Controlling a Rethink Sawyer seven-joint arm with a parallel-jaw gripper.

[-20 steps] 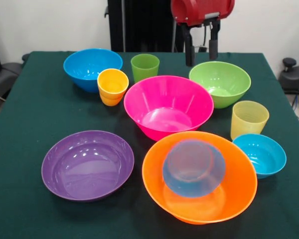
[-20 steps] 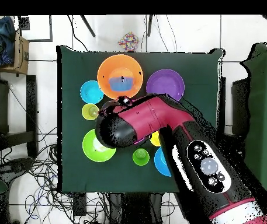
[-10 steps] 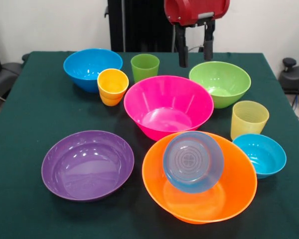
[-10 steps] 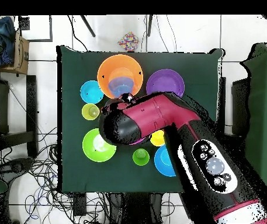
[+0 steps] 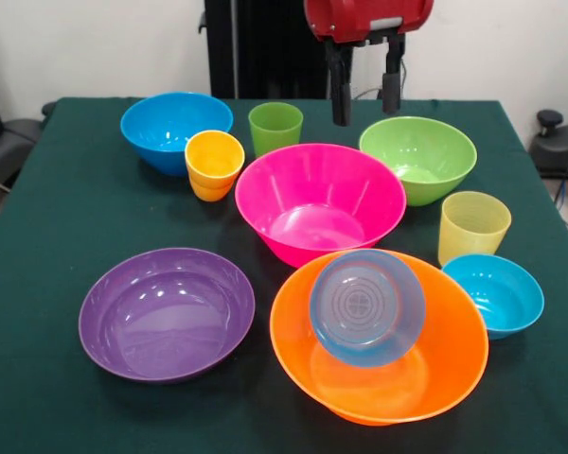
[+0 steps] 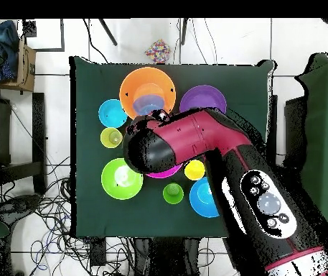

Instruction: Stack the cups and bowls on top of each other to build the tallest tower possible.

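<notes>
Gripper (image 5: 363,85) w/ black fingers spread, holding nothing, has drifted up & left over the last sec, now above near rim of big glossy pink plastic bowl (image 5: 319,200). Small translucent blue bowl (image 5: 367,306) in large orange plastic bowl (image 5: 379,333) at near right has rocked from its side to a lean, mouth tilted more upward. No tower yet; green tumbler (image 5: 275,128) & others apart.

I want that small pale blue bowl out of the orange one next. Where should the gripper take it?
Grip the small blue bowl by its raised upper rim, coming from above. It leans tilted inside the orange bowl, opening facing the camera, so that edge stands free.
</notes>
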